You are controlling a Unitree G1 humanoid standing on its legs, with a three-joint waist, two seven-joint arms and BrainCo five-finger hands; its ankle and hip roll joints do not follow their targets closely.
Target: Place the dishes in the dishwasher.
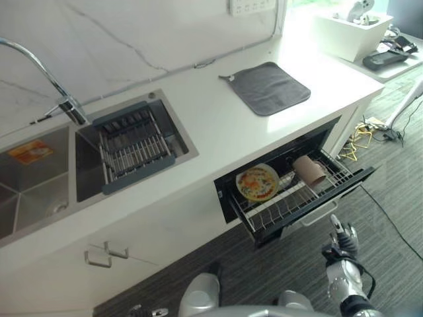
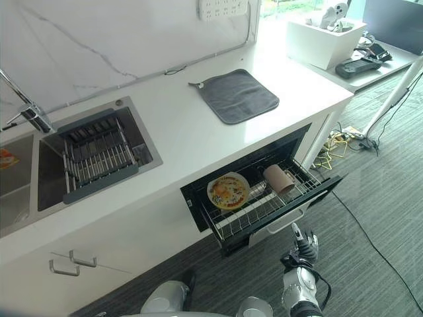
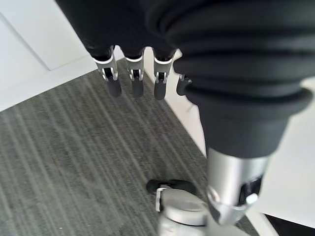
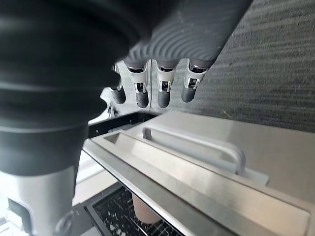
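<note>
The dishwasher drawer (image 1: 314,208) stands pulled out from under the counter. In its wire rack lie a round plate with a yellow and orange pattern (image 1: 258,182) and a brown cup (image 1: 309,170) on its side to the right of the plate. My right hand (image 1: 342,241) hangs just in front of and below the drawer's front, fingers (image 4: 164,93) straight and holding nothing, near the drawer's silver handle (image 4: 197,145). My left hand (image 3: 133,81) hangs over the grey carpet with its fingers relaxed and empty.
A double sink (image 1: 39,191) with a faucet (image 1: 63,99) and a dish rack (image 1: 135,145) is on the left of the white counter. A grey mat (image 1: 268,87) lies at the counter's right. A white box (image 1: 350,30) and floor cables (image 1: 367,129) are far right.
</note>
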